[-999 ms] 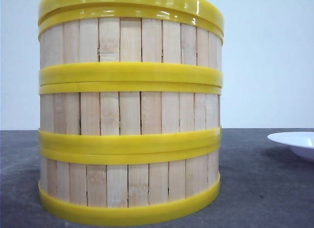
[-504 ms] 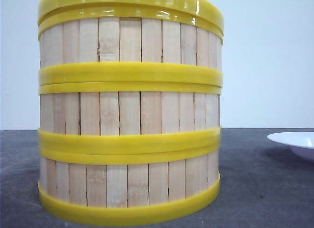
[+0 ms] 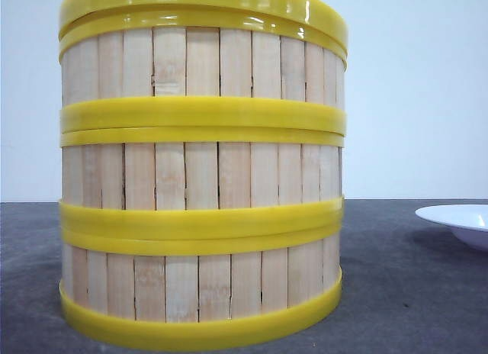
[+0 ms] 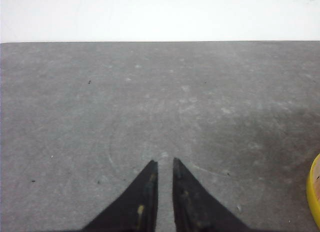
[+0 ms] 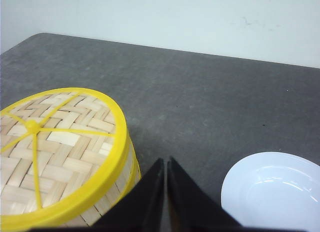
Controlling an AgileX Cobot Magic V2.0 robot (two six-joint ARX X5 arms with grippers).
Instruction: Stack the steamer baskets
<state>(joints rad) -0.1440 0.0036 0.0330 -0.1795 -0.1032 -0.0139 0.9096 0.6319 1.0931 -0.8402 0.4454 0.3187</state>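
Three steamer baskets sit stacked with the lid on top, so both grippers, left gripper and right gripper, are pinched closed, holding nothing.

The left gripper is hanging above the surface, its two dark fingers nearly touching, only a thin gap between the tips. The right gripper is also hanging free, fingers pressed almost together, gripping nothing.

front: table-level, close on steamer baskets | right wrist: above, shares them | left wrist: above, table
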